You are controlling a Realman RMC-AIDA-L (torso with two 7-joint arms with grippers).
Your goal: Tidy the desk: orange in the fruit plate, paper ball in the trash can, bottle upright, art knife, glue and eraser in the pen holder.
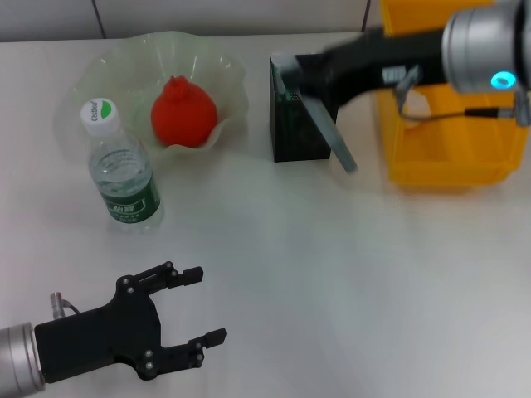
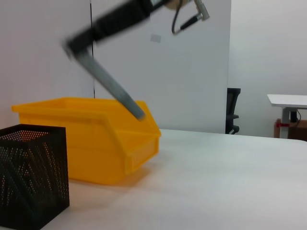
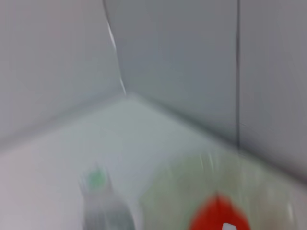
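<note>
The orange (image 1: 182, 112) lies in the pale green fruit plate (image 1: 99, 70) at the back left. The clear bottle (image 1: 123, 170) with a white cap stands upright in front of the plate. My right gripper (image 1: 290, 79) is over the black mesh pen holder (image 1: 299, 124), shut on the grey art knife (image 1: 332, 139). The knife slants down past the holder's right side. In the left wrist view the knife (image 2: 112, 86) hangs from the right gripper (image 2: 72, 45). My left gripper (image 1: 209, 304) is open and empty at the front left. The paper ball is in the yellow bin; the glue and eraser are out of view.
The yellow bin (image 1: 448, 157) stands right of the pen holder, and it also shows in the left wrist view (image 2: 96, 143). The right wrist view shows the bottle (image 3: 103, 206), the orange (image 3: 220, 215) and the wall corner.
</note>
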